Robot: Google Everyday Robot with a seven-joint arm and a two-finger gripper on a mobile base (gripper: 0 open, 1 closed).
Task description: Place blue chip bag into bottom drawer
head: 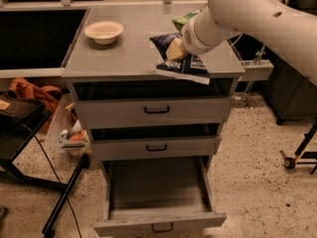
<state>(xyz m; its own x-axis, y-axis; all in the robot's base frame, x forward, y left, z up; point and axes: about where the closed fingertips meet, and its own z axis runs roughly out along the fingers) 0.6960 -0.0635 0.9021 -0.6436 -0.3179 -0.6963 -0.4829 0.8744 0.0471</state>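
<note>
Two upper drawers sit partly pulled out; the bottom drawer below them is pulled out, with nothing in it. The gripper hangs over the front edge of the counter, clamped on the blue bag. The bag is tilted, its long axis running back-left to front-right and its white edge poking past the counter lip. The bottom drawer lies well below the bag, slightly left in view and nearer the camera. I judge the next move must clear the lip forward, then go down. A bowl and a green bag rest on the counter.
</note>
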